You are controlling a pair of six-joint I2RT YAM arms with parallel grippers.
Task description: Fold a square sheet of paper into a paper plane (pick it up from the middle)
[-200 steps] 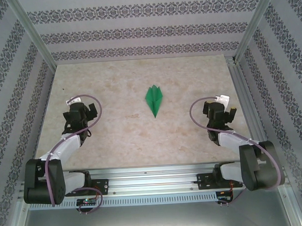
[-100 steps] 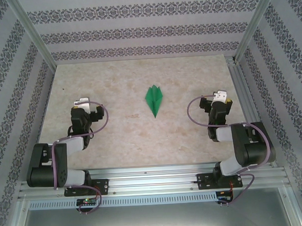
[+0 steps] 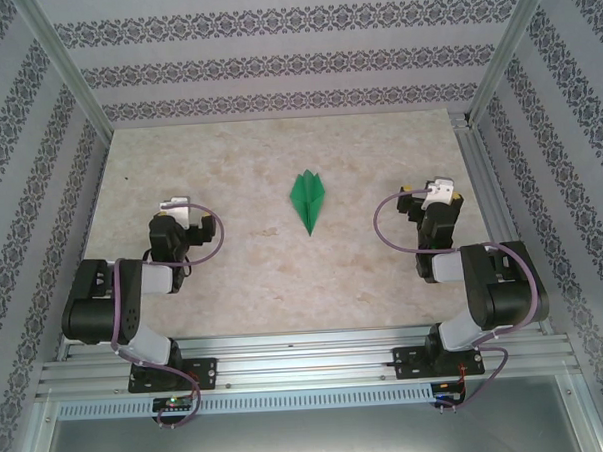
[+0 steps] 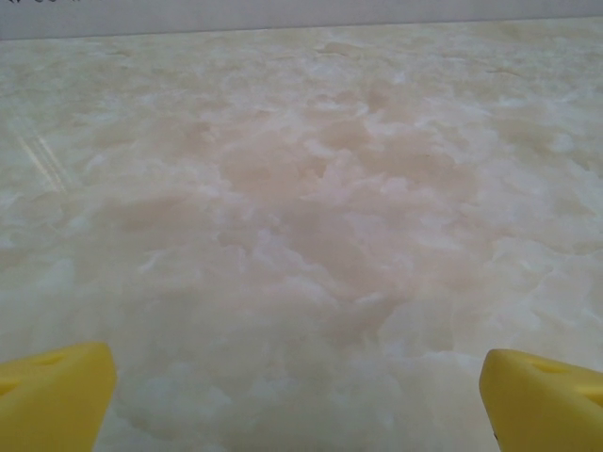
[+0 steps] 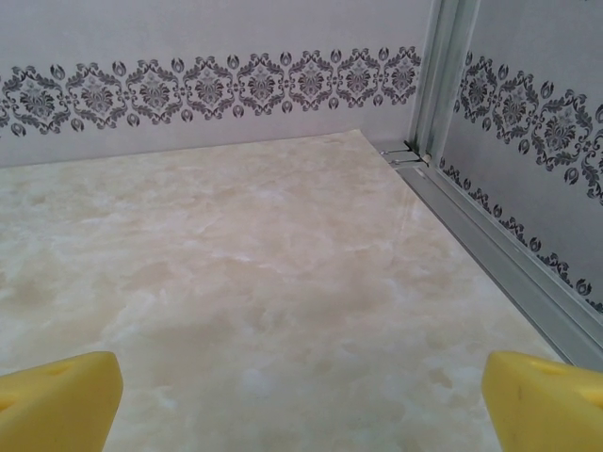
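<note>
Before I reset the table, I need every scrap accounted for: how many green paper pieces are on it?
1. The paper plane lies centred on the table, between the left arm and the right arm. A scrap might hide beneath either arm.

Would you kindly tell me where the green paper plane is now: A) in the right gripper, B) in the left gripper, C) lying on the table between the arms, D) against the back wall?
C: the paper plane lies on the table, with nothing gripping it.
</note>
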